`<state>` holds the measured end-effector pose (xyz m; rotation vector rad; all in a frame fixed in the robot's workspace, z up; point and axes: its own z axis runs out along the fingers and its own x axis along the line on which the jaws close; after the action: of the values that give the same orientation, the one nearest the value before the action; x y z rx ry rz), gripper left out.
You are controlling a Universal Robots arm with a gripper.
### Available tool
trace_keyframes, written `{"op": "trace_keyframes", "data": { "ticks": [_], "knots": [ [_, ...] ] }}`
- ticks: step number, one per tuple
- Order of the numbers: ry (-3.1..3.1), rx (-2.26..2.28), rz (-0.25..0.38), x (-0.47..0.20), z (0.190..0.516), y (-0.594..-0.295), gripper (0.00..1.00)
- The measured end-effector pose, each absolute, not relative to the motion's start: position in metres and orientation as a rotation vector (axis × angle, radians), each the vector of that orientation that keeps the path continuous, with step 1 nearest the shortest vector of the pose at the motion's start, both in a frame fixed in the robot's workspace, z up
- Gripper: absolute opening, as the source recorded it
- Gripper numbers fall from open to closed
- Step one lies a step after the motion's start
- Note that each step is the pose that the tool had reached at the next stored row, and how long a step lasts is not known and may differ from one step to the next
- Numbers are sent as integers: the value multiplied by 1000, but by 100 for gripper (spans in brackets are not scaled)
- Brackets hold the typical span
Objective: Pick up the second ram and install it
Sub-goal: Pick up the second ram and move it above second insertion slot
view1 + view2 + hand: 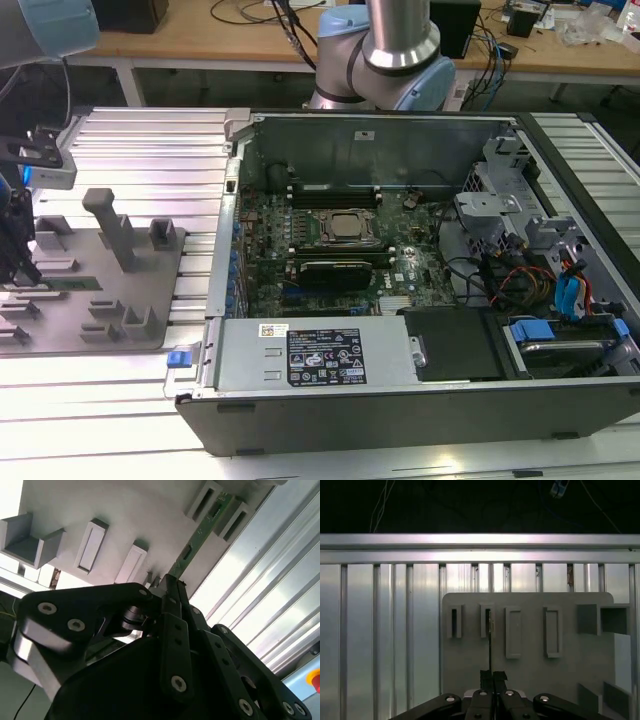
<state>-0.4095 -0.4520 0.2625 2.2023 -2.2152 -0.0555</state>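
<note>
The second ram [198, 534] is a thin green stick held above the grey fixture plate [125, 510]. Its far end hangs above two raised grey blocks. My gripper [169, 586] is shut on the middle of the stick. The first wrist view has the ram [490, 640] edge-on as a thin dark line, running from my gripper [493, 676] up over a slot in the plate. At the exterior view's left, the gripper [25, 262] hangs over the fixture plate [120, 300], holding the green ram [72, 283] on edge.
An open computer case [400, 120] stands in the middle of the ribbed aluminium table [150, 140]. Its motherboard carries a silver CPU [347, 228], black memory slots [335, 190] and a black card [335, 272]. Grey posts [112, 225] rise from the fixture plate.
</note>
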Motion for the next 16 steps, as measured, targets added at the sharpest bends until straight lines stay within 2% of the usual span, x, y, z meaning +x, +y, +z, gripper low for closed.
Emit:
{"op": "trace_keyframes", "data": {
  "ticks": [16],
  "knots": [
    [-2215, 2202, -55, -410, 300, -452, 9]
  ]
}}
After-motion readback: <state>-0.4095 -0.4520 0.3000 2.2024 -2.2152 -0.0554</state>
